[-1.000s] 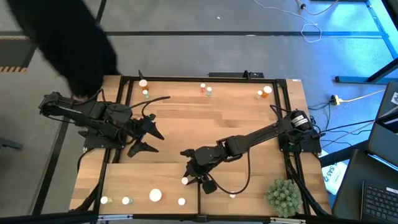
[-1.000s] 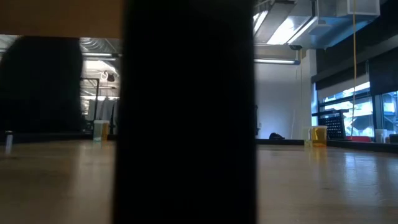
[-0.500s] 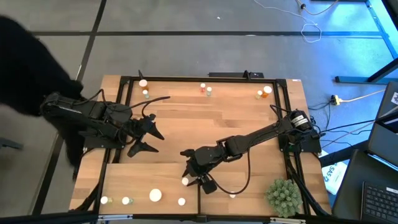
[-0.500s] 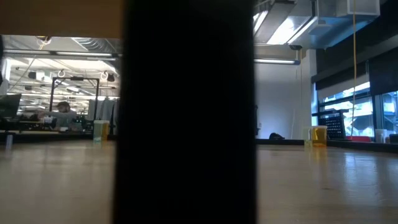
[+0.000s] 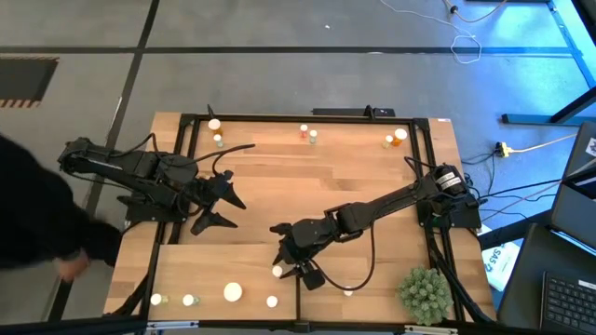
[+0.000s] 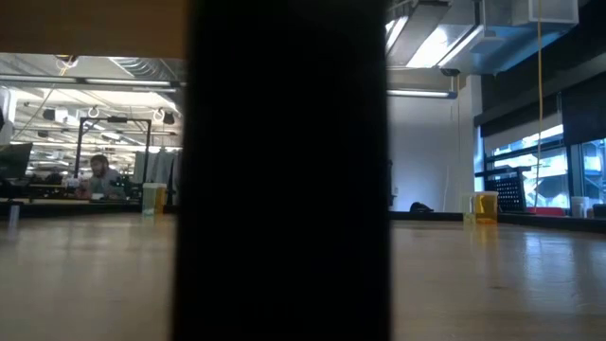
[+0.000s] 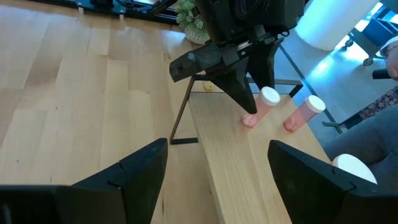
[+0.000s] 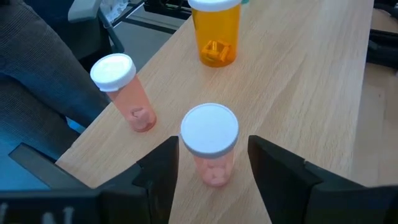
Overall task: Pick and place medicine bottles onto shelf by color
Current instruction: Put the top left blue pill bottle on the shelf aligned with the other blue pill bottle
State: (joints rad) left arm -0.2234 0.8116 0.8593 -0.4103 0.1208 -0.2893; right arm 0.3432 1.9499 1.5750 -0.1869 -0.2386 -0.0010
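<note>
Medicine bottles with white caps stand along the table's far edge [image 5: 304, 131] and on the pale shelf [image 5: 214, 265] near the front edge. My right gripper [image 8: 212, 144] is open over the shelf [image 8: 298, 81]. Its fingers stand on either side of an upright pinkish bottle [image 8: 210, 140] with a gap on each side. That bottle [image 5: 277, 271] rests on its base beside the thin dark divider [image 5: 298, 296]. Another pinkish bottle [image 8: 122, 92] and an orange one [image 8: 216, 31] stand beyond it. My left gripper [image 5: 217, 207] waits open above the table's left part.
A spiky green plant ball [image 5: 426, 293] sits at the near right corner. A person in dark clothes [image 5: 37, 223] stands at the table's left edge, and a grey sleeve [image 8: 37, 81] shows beside the shelf. A broad dark upright [image 6: 284, 170] blocks the middle of the low view.
The person in dark clothes has moved along the table's left edge, from the far left corner toward the near side. Both arms have kept still.
</note>
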